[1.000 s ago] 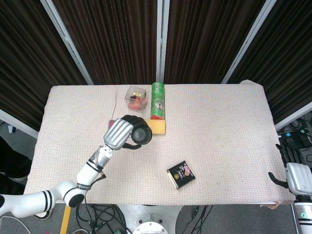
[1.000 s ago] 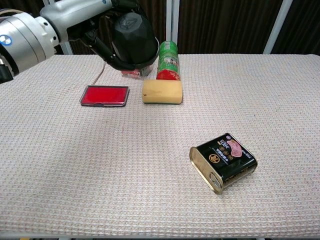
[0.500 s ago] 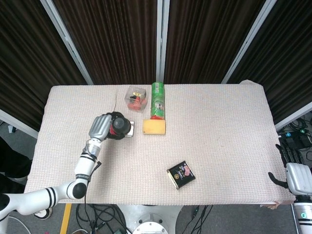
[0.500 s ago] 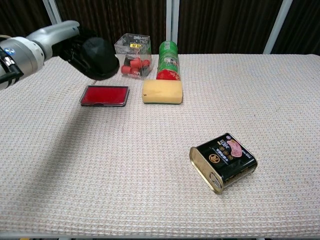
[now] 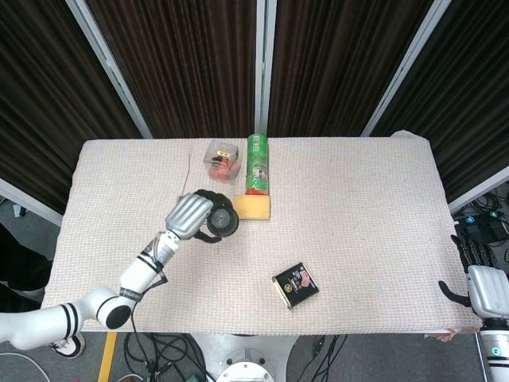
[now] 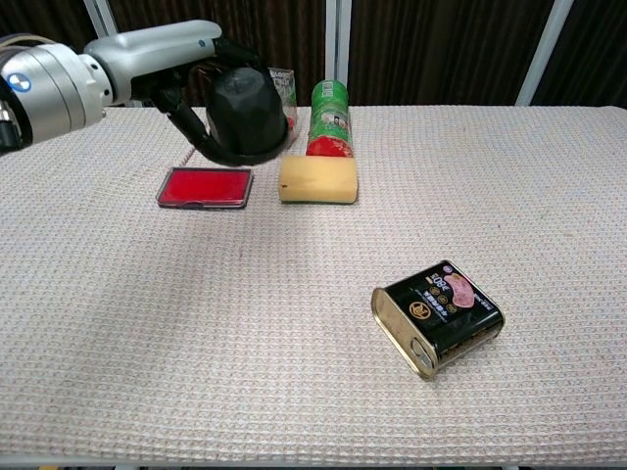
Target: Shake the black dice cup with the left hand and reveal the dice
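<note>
My left hand grips the black dice cup and holds it in the air over the left-middle of the table. In the chest view the black dice cup hangs above the red tray, the fingers of the left hand wrapped round its far side. No dice show in either view. My right hand rests off the table's right front corner, its fingers hard to make out.
A yellow sponge block lies just right of the cup. Behind it stand a green can and a clear box of red pieces. A black tin lies toward the front right on the woven cloth.
The left hand swung the cup left half a second ago and has now swung it back right, near the sponge block. The right hand has not moved.
</note>
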Robot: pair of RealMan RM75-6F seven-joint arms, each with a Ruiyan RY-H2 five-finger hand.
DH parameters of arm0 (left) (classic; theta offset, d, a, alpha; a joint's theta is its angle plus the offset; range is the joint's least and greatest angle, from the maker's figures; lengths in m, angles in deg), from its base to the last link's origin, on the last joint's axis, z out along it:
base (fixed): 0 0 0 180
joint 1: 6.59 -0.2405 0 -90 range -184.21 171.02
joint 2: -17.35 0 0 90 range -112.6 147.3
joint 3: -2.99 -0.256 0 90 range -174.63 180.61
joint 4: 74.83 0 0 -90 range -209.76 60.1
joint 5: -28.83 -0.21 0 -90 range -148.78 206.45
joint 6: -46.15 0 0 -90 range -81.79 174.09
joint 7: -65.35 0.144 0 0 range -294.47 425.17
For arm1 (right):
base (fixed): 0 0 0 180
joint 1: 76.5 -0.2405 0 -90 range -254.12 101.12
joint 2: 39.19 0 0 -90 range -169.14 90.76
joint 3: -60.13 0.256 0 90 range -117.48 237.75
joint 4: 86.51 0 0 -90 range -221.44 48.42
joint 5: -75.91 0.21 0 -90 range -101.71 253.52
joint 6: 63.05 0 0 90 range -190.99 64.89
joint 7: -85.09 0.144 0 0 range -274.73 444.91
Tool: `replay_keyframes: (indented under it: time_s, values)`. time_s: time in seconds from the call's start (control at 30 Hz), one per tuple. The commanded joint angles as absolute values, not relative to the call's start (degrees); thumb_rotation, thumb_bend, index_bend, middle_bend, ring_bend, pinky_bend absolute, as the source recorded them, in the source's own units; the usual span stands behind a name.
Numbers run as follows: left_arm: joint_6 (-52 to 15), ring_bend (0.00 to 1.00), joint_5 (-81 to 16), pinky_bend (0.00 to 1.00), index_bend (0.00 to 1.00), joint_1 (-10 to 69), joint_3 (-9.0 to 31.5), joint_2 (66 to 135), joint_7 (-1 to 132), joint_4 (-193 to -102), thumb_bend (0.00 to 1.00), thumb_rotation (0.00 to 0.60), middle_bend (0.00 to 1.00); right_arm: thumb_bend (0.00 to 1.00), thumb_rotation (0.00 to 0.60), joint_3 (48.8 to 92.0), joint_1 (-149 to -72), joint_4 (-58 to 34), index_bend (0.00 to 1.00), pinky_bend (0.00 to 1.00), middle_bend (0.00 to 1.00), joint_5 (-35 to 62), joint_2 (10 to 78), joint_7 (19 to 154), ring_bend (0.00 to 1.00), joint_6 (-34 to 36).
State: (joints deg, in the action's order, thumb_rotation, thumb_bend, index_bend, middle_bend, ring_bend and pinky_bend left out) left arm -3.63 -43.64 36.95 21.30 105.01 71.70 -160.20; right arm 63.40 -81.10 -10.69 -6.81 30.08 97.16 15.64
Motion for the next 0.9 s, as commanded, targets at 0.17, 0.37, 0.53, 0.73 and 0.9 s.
replay_keyframes:
  time_s: [0.17,0.37,0.53,0.73,0.9]
  values:
    - [-1.8,0.31,-18.0,0.29,0.51,39.8,25.8,104.2,76.4,-145.0,0.23,0.6,0.52,0.17,0.6,63.5,-81.0,-10.6,0.0,0.0,0.0,-6.6,29.9,97.4,0.0,15.6]
    - [-1.0,0.31,-23.0,0.29,0.5,38.6,22.9,101.8,74.2,-155.7,0.23,0.6,0.52,0.17,0.6,63.4,-81.3,-11.3,0.0,0.0,0.0,-6.4,30.4,97.3,0.0,14.9]
    - [0.0,0.31,-36.7,0.29,0.5,36.3,15.4,99.1,71.8,-174.2,0.23,0.6,0.52,0.17,0.6,63.4,-81.2,-11.3,0.0,0.0,0.0,-6.6,30.4,97.4,0.0,15.1]
    - [-0.3,0.31,-44.0,0.29,0.5,35.8,11.0,98.9,72.4,-181.2,0.23,0.6,0.52,0.17,0.6,63.4,-81.2,-11.4,0.0,0.0,0.0,-6.6,30.4,97.6,0.0,15.1]
    - [-3.8,0.31,-31.9,0.29,0.5,37.3,16.8,101.0,74.4,-168.2,0.23,0.6,0.52,0.17,0.6,63.4,-81.3,-11.6,0.0,0.0,0.0,-6.4,30.5,97.6,0.0,14.8]
